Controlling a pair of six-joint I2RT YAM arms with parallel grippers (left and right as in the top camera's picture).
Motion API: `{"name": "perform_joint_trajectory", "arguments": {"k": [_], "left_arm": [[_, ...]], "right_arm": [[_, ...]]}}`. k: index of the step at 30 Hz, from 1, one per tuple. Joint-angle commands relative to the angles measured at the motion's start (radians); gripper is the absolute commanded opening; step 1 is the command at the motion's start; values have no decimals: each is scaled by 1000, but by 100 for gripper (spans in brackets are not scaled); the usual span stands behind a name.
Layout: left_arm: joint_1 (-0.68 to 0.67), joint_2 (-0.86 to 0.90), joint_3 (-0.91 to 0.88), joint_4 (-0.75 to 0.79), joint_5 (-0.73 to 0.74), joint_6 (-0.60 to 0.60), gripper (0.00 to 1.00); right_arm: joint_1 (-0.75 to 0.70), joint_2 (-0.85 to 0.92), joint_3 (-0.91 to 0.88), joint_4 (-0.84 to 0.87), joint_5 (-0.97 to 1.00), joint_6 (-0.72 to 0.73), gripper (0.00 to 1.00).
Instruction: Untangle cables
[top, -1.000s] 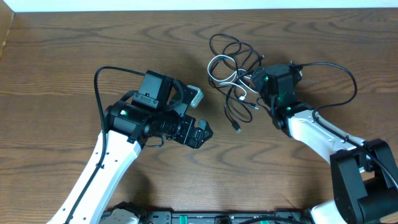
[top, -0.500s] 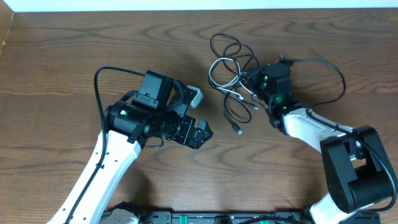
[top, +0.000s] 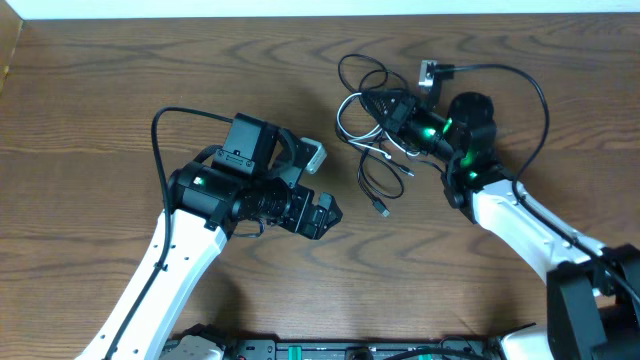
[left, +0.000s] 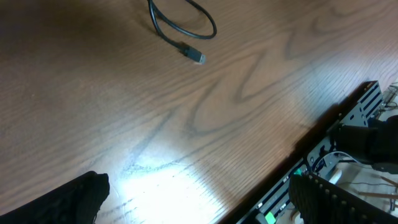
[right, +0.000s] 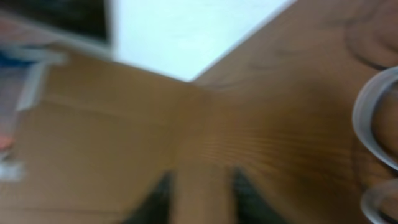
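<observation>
Overhead, cables: a tangle of black and white cables lies on the wooden table. One black plug end trails out toward the left jaws.
Overhead, right jaws: held up over the tangle's edge, with cords at and around the tips. Whether they grip a cord cannot be told.
Overhead, left jaws: well apart from the tangle, over bare wood.
Left wrist, left jaws: dark fingertips spread wide, nothing between them.
Left wrist, cables: a black loop and its plug end lie ahead of the jaws, well apart.
Right wrist, right jaws: heavily blurred, so their opening cannot be told.
Right wrist, cables: a white loop sits right of the jaws.
</observation>
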Motion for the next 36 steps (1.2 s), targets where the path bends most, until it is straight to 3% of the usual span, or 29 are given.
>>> {"name": "perform_joint_trajectory", "arguments": {"k": [1,2,3,10,18,24,27,31,36], "left_arm": [[-3,-5,15,12,-35,-4,98],[-3,-5,15,18,-39,-4,98],[-3,-5,15,25,-39,-4,98],[-3,-5,15,38,-39,-4,98],[-3,-5,15,39,-39,-4,98],[-3,-5,15,35,-38,-4,98],[-3,-5,15,35,-38,-4,98],[-3,-5,15,32,-38,-4,98],[-3,-5,15,32,-38,-4,98]], "right_arm": [[1,3,-4,-198,173,-140,77],[5,5,-4,-265,213,-171,95],[11,7,-4,-310,237,-214,99],[60,14,-5,-500,248,-819,99],[63,24,-7,-550,464,-879,99],[64,85,-7,-533,482,-1109,99],[64,114,-7,-509,482,-1211,84],[63,126,-7,-472,482,-1221,37],[67,126,-7,-460,481,-1187,1]]}}
